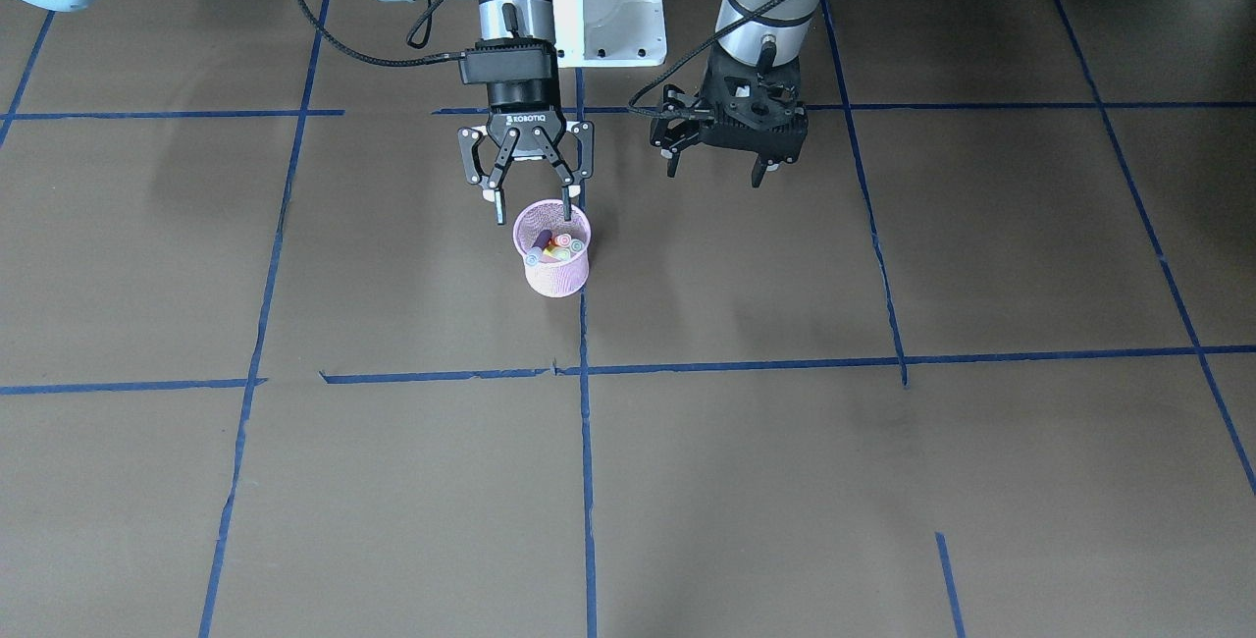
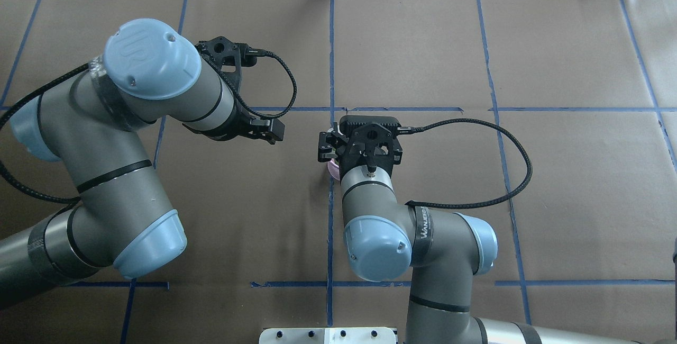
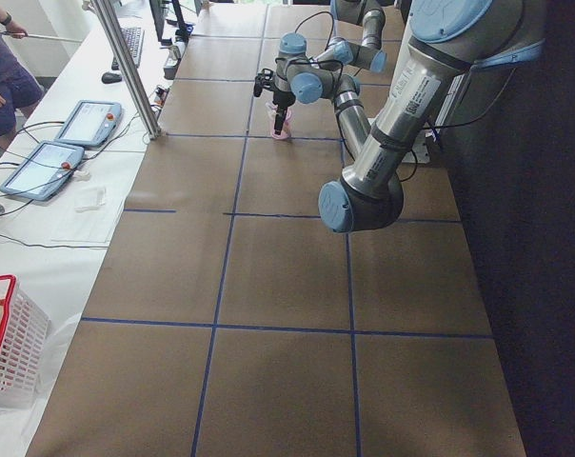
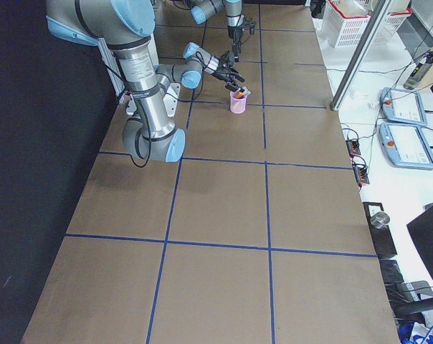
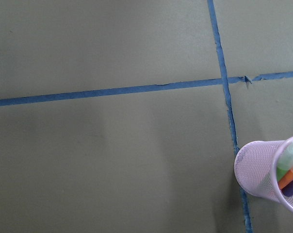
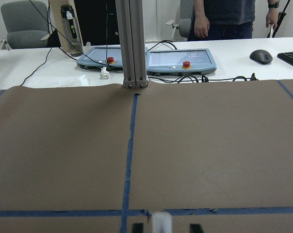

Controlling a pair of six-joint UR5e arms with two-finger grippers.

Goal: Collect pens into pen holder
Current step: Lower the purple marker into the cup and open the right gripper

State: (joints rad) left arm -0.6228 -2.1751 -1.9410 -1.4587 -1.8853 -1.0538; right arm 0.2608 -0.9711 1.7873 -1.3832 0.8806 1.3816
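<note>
Right end effector (image 1: 533, 216), tilted well away from straight down directly above the pen holder (image 1: 552, 260), its two fingers (image 1: 498, 211) spread apart with nothing clamped between them; the fingertips sit at about the level of the rolled rim, on the robot's side of the cup. In the right wrist-mounted view the same fingertips appear as two dark stubs (image 6: 137, 227) at the bottom edge, with a pale cap (image 6: 162, 222) standing between them and touching neither. The pens (image 1: 555, 245) stand together inside the pen holder, caps uppermost; purple, orange, green and yellow can be made out from the front, and green, orange and purple from the left wrist-mounted view (image 5: 291, 172), leaning toward one side of the mesh wall. The pen holder is upright on the bench (image 1: 883, 481), its base against a blue tape line (image 1: 586, 442) that runs away from the robot, near the middle of the bench and close to the robot's base; it appears as a small pink cup in both side views (image 4: 238, 102). Left end effector (image 1: 713, 172), held above the bench beside the right one and well clear of the pen holder, its fingers apart and carrying nothing. The bench surface is brown and divided into large rectangles by the blue tape. Beyond its far edge stand an upright metal post (image 6: 132, 43), two control pendants (image 6: 180, 58) with red buttons, and a standing person (image 6: 229, 17).
</note>
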